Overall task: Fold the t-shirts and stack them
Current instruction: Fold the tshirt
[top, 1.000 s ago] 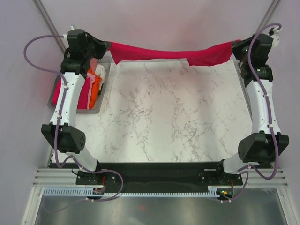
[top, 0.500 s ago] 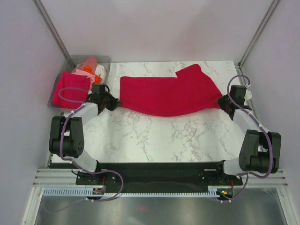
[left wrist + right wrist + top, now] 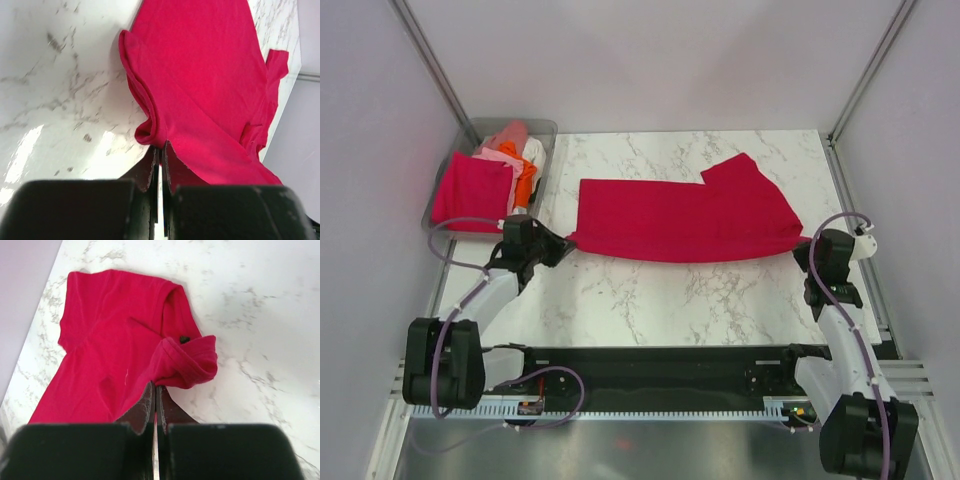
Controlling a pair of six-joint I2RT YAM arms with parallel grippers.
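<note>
A crimson red t-shirt (image 3: pixel 685 215) lies spread across the marble table, one sleeve pointing to the far right. My left gripper (image 3: pixel 563 243) is shut on its left corner (image 3: pixel 150 131), low over the table. At the opposite end, my right gripper (image 3: pixel 798 232) is shut on the bunched right corner (image 3: pixel 192 365). The cloth sags in a curve between the two grips. More t-shirts sit in the bin at the left: a folded magenta-pink one (image 3: pixel 472 190), an orange one (image 3: pixel 525 185), plus pale pink and white cloth (image 3: pixel 510 145).
The clear grey plastic bin (image 3: pixel 542 128) stands at the far left corner of the table. Grey walls and metal posts (image 3: pixel 430 60) close in the back and sides. Bare marble (image 3: pixel 670 300) lies between the shirt and the arm bases.
Both arms pulled back from the far edge toward their bases, drawing the red shirt down from a raised stretch onto the table. Its far part now lies flat and nearer to me.
</note>
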